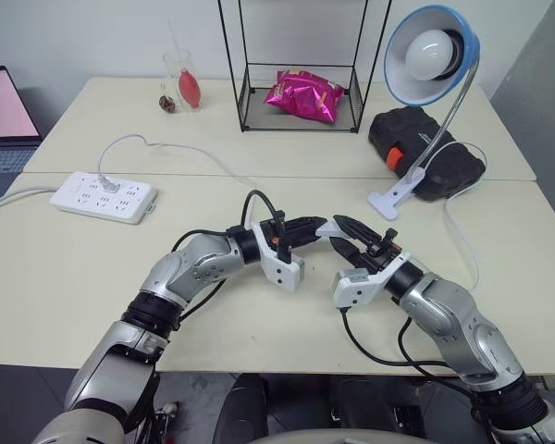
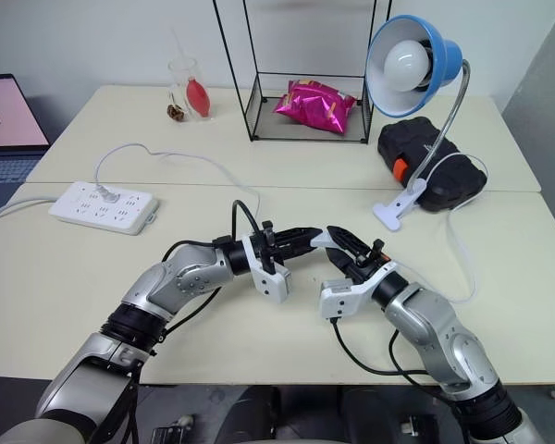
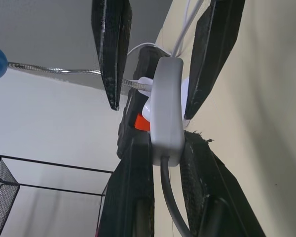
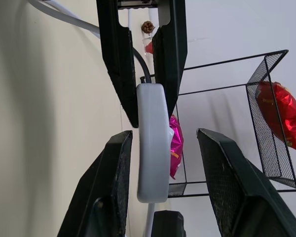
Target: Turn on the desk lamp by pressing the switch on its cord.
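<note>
The switch (image 4: 153,143), a small white oblong, hangs above the near table between both grippers. My left gripper (image 1: 316,228) is shut on one end of it, the fingers (image 3: 138,163) clamping its sides. My right gripper (image 4: 165,140) faces it from the other side and is open. Its fingers (image 4: 113,163) straddle the free end with a gap on each side. The white cord (image 1: 460,236) winds over the table on the right toward the lamp's clip. The desk lamp (image 1: 432,54), with a blue-rimmed shade and a white bulb, stands clipped at the back right.
A white power strip (image 1: 104,196) lies at the left with a white cable plugged in. Behind it are a laptop (image 1: 5,120), a glass cup (image 1: 182,83) and a black wire rack (image 1: 259,116) holding a pink snack bag (image 1: 303,95). A black case (image 1: 425,148) sits beside the lamp.
</note>
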Robot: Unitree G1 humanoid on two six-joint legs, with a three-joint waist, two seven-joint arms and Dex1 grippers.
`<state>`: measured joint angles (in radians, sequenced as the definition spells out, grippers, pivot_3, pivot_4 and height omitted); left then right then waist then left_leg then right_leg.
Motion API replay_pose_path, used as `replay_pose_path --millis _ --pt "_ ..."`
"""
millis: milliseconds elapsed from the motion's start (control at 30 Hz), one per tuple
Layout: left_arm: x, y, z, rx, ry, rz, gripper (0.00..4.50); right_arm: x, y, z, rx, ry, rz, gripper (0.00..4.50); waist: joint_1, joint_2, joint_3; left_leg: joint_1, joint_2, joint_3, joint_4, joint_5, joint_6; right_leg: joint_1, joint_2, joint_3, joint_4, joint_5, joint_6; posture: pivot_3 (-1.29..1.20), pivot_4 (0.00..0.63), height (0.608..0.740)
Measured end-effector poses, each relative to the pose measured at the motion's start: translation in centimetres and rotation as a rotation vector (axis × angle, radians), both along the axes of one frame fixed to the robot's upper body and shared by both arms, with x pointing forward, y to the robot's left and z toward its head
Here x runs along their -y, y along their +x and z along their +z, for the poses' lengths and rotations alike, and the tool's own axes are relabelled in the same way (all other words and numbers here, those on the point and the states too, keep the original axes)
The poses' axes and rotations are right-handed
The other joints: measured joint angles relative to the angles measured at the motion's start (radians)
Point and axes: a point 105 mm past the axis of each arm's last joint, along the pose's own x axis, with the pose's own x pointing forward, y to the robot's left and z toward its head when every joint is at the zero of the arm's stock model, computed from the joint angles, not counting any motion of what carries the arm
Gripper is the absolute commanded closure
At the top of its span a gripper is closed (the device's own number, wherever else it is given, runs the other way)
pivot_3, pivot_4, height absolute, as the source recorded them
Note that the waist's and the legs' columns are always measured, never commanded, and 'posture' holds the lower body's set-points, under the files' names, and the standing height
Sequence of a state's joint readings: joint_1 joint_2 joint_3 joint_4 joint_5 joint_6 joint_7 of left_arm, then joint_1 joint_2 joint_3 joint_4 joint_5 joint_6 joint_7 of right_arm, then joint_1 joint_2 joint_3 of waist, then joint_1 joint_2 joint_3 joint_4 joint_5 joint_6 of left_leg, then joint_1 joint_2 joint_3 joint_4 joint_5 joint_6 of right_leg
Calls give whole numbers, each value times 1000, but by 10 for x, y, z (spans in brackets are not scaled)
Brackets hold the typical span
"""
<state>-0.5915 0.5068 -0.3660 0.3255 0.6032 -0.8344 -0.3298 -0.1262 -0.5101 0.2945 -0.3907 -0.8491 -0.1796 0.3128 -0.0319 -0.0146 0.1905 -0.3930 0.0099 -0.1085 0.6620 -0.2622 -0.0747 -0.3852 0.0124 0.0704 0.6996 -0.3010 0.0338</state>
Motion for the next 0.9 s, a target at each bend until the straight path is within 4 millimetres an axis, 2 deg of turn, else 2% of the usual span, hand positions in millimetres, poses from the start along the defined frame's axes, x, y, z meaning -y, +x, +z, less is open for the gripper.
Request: replay_pose_path --millis 267,467,500,533,567,900 --pt "0 0 0 -1 1 1 4115 -3 0 -2 -17 -8 8 2348 0 0 0 0 0 0 0 0 0 0 0 0 0 0 0 0 150 740" --pt "-1 0 -1 -4 6 2 4115 -9 -3 -6 -50 -8 30 3550 0 0 0 0 0 0 0 0 0 0 0 0 0 0 0 0 150 740" --pt "-2 0 -3 -10 10 5 4115 -10 -2 -6 -57 -1 28 3875 0 0 0 0 0 0 0 0 0 0 0 0 0 0 0 0 150 740" --pt "-2 -1 -4 -11 10 5 4115 -9 -2 -7 -60 -2 27 3878 0 0 0 0 0 0 0 0 0 0 0 0 0 0 0 0 150 740" --pt "-2 -1 -4 -11 13 5 4115 -10 -3 -7 -60 -5 29 4110 0 0 0 0 0 0 0 0 0 0 0 0 0 0 0 0 150 740" --pt "-2 -1 -4 -9 18 4 4115 -10 -3 -7 -58 -7 35 4151 0 0 0 0 0 0 0 0 0 0 0 0 0 0 0 0 150 740"
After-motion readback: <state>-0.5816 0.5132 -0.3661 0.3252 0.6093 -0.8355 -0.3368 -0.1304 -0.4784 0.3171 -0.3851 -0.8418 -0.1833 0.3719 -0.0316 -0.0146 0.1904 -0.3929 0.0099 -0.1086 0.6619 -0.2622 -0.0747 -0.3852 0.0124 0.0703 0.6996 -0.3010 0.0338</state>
